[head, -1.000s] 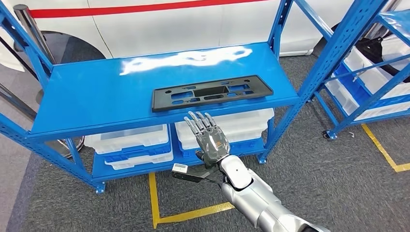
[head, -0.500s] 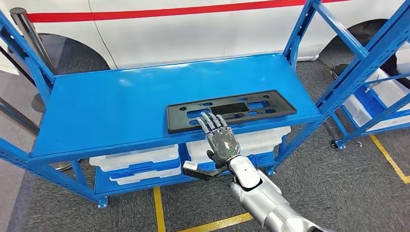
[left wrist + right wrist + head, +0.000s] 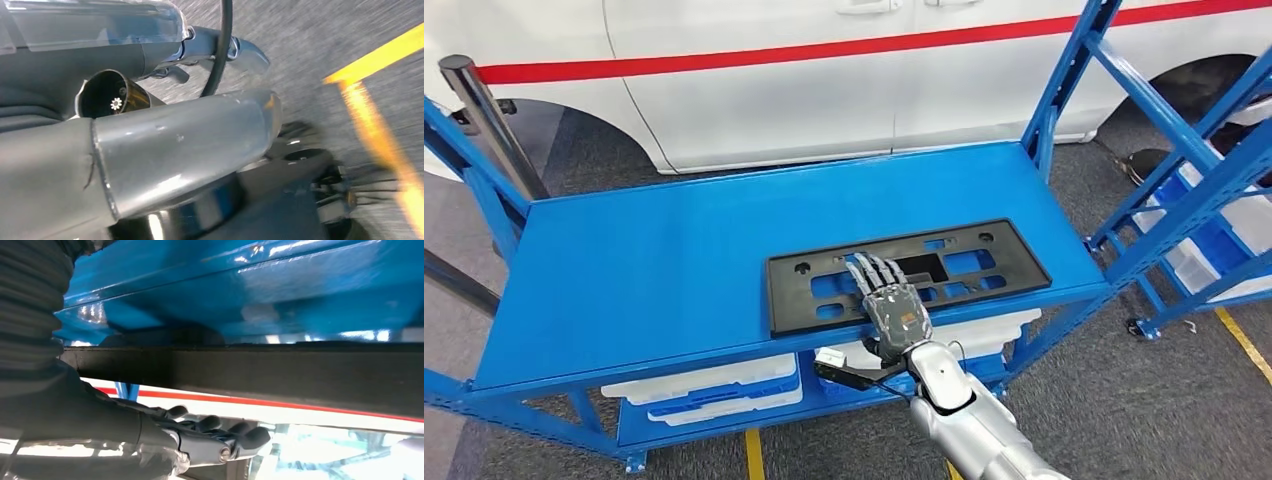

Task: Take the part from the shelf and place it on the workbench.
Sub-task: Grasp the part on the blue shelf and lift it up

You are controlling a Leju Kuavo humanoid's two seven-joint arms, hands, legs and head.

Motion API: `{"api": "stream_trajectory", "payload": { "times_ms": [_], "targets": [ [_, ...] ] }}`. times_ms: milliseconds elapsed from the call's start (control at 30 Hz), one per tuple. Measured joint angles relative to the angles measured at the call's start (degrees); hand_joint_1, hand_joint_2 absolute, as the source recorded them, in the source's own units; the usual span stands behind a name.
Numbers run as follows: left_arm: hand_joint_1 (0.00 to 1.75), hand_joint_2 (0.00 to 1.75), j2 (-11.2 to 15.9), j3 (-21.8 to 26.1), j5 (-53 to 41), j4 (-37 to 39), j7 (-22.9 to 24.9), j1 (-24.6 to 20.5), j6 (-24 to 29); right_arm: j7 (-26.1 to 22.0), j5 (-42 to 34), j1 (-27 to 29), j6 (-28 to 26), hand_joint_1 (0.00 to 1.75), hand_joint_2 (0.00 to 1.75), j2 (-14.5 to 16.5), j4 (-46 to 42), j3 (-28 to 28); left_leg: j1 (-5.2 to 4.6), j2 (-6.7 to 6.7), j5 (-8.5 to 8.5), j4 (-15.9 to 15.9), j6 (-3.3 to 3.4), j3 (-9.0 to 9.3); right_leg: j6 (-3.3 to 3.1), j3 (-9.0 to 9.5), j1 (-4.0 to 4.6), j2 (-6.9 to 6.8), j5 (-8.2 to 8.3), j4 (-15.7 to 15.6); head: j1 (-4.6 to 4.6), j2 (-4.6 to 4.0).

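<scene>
Covering part (image 3: 904, 276) near edge, right hand (image 3: 896, 310) fingers (image 3: 871, 272) spread

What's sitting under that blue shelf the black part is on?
White plastic bins on a lower shelf, below the blue shelf. The shelf top and the right hand hide most of them; their contents cannot be seen.

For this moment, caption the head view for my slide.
Right hand reaches over the black part lying flat on the blue shelf.

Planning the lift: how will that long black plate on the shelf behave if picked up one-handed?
The black plate looks thin, flat and full of cut-outs, so probably light and fairly stiff. Gripped mid-length by the right hand, it may tilt. It won't roll.
</scene>
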Motion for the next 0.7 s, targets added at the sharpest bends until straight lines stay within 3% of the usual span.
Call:
{"api": "stream_trajectory", "payload": {
  "times_ms": [67,100,133,167,233,267,333,367,467,500,700],
  "targets": [
    [0.0,0.0,0.04,0.01,-0.21,0.0,-0.44,-0.27,0.03,0.42,0.19,0.71,0.32,0.0,1.75,0.03,-0.16,-0.14,0.18,0.17,-2.78,6.24,-0.53,-4.86,0.16,0.9,-0.21,0.03,-0.47,-0.3,-0.07,0.0],
    [0.0,0.0,0.08,0.02,-0.32,0.0,-0.68,-0.37,0.04,0.98,0.43,0.98,0.58,0.0,1.75,0.07,-0.26,-0.3,0.3,0.23,-3.99,7.76,-0.83,-6.75,0.32,1.14,-0.32,0.08,-0.76,-0.16,-0.05,-0.01],
    [0.0,0.0,0.11,0.03,-0.41,0.0,-0.86,-0.41,0.06,1.78,0.72,1.18,0.93,0.0,1.75,0.11,-0.31,-0.54,0.39,0.28,-4.06,7.64,-1.09,-7.81,0.52,1.3,-0.45,0.13,-1.08,0.09,-0.06,-0.01],
    [0.0,0.0,0.15,0.07,-0.41,0.0,-0.93,-0.44,0.07,2.74,1.08,1.3,1.33,0.0,1.75,0.13,-0.33,-0.87,0.49,0.33,-2.63,5.71,-1.32,-7.88,0.77,1.38,-0.61,0.16,-1.38,0.42,-0.06,-0.01],
    [0.0,0.0,0.21,0.27,-0.38,0.0,-0.94,-0.43,0.06,4.6,1.74,1.46,2.12,0.0,1.75,0.12,-0.49,-1.8,0.68,0.51,1.94,-1.12,-1.62,-6.16,1.43,1.26,-0.9,0.12,-1.86,1.34,-0.07,-0.01],
    [0.0,0.0,0.21,0.38,-0.35,0.0,-0.96,-0.41,0.02,5.31,2.03,1.54,2.43,0.0,1.75,0.03,-0.6,-2.45,0.65,0.62,2.49,-3.69,-1.37,-5.47,1.82,1.07,-0.93,0.11,-2.14,1.84,-0.05,-0.01],
    [0.0,0.0,0.15,0.51,-0.3,-0.02,-1.01,-0.47,-0.05,6.06,2.36,1.65,2.79,0.0,1.75,-0.26,-0.91,-3.8,0.57,0.7,1.5,-5.28,-0.63,-5.44,2.62,0.59,-0.72,-0.14,-2.87,2.5,-0.02,-0.01],
    [0.0,0.0,0.11,0.54,-0.27,-0.03,-1.03,-0.49,-0.09,6.24,2.45,1.67,2.87,0.0,1.75,-0.47,-1.01,-4.39,0.62,0.73,1.26,-5.26,-0.69,-5.6,2.59,0.42,-0.6,-0.31,-3.34,2.64,-0.02,-0.01],
    [0.0,0.0,0.05,0.61,-0.24,-0.04,-1.06,-0.39,-0.13,6.44,2.56,1.75,3.02,0.0,1.75,-1.1,-1.14,-5.43,0.82,0.9,4.86,-5.71,-0.63,-5.68,1.65,0.39,-0.39,-0.65,-4.41,2.78,-0.02,-0.01],
    [0.0,0.0,0.04,0.63,-0.24,-0.03,-1.06,-0.37,-0.16,6.45,2.58,1.77,3.04,0.0,1.75,-1.26,-1.14,-5.64,0.79,0.91,5.45,-5.73,-0.19,-5.7,1.43,0.37,-0.37,-0.66,-4.71,2.76,-0.02,-0.01],
    [0.0,0.0,0.0,0.86,-0.22,-0.03,-1.25,-0.3,-0.29,6.36,2.74,2.02,3.27,0.0,1.75,-1.56,-1.37,-6.47,0.56,0.91,6.12,-5.7,0.84,-5.95,0.48,0.2,-0.39,-0.61,-4.79,2.45,-0.03,-0.01]
  ]
}}
